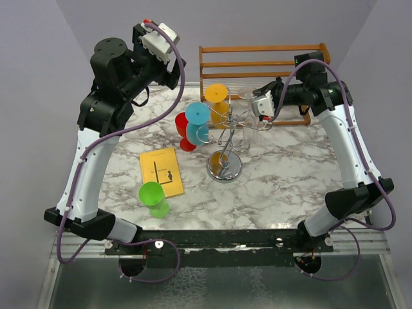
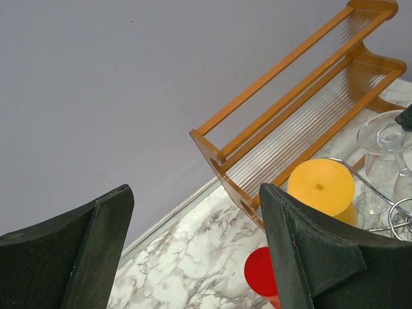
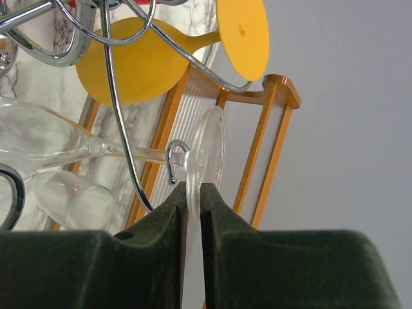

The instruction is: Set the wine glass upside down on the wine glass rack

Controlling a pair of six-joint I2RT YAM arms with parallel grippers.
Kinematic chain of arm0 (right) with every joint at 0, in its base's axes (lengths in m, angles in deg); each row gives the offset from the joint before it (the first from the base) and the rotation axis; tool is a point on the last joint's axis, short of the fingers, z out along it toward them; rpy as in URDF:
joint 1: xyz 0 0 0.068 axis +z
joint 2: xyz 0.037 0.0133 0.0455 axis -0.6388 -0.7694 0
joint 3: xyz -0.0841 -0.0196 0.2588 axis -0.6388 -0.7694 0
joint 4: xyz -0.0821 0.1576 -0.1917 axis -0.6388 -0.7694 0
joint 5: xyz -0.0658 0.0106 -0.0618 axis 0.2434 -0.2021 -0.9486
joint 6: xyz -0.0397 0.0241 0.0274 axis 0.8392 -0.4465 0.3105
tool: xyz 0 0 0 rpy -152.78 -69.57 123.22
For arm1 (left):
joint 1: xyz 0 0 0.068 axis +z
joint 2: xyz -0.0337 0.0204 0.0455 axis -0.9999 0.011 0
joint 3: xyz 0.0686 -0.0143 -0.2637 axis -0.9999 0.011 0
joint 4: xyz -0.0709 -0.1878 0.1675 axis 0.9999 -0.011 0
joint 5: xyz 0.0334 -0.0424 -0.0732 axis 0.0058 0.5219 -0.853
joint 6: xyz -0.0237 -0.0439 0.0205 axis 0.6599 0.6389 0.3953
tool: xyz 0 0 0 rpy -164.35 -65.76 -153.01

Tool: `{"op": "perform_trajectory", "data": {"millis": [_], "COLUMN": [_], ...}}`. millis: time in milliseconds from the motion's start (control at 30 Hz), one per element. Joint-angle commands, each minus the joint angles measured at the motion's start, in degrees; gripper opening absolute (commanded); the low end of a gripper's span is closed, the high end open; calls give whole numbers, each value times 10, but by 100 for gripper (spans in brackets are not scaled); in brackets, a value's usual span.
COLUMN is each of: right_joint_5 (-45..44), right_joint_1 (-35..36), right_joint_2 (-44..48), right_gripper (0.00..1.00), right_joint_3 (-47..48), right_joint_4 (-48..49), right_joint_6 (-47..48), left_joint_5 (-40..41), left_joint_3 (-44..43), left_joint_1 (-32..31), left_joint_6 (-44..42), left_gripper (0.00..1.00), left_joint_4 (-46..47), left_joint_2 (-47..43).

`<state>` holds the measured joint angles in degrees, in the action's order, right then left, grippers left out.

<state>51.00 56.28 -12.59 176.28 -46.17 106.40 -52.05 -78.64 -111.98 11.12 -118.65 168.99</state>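
Note:
The clear wine glass [image 3: 45, 138] hangs on the silver wire wine glass rack [image 1: 224, 166]. Its stem [image 3: 129, 153] passes through a curled hook [image 3: 174, 154] just under the foot [image 3: 212, 141]. My right gripper [image 3: 194, 193] pinches the rim of that foot between its dark pads, and it sits on the rack's right side [image 1: 257, 111]. Raised at the back left, my left gripper [image 2: 196, 251] stands wide open with nothing in it, its fingers [image 1: 174, 69] well away from the rack. The left wrist view shows the glass [image 2: 383, 138] at its right edge.
Yellow [image 1: 217, 93] and blue plastic glasses hang on the rack, and a red one stands on the table. A second clear glass [image 3: 71, 196] stands on the table near mine. A green glass [image 1: 152, 195] and a yellow booklet [image 1: 161, 172] lie at the front left. A wooden slatted shelf [image 1: 264, 64] stands behind.

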Motion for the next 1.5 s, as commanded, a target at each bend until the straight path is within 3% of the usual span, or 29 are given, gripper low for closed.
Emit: {"op": "perform_trajectory", "data": {"millis": [0, 333, 1133, 1300, 1467], "right_joint_5": [29, 46, 152, 199, 225], "right_joint_1": [5, 6, 5, 5, 5], "right_joint_2": [16, 19, 32, 44, 60], "right_gripper": [15, 24, 34, 36, 36], "right_joint_3": [0, -1, 12, 24, 24], "right_joint_4": [-13, -23, -58, -44, 29], "right_joint_6": [4, 1, -27, -83, -219], "left_joint_5": [-4, 8, 56, 76, 82], "left_joint_3": [6, 21, 64, 80, 115], "left_joint_1": [2, 2, 2, 5, 25], "left_joint_6": [-9, -22, -60, -59, -46], "left_gripper": [82, 82, 82, 84, 86], "left_joint_4": [9, 11, 15, 13, 11], "left_joint_2": [-18, -23, -37, -47, -64]}}
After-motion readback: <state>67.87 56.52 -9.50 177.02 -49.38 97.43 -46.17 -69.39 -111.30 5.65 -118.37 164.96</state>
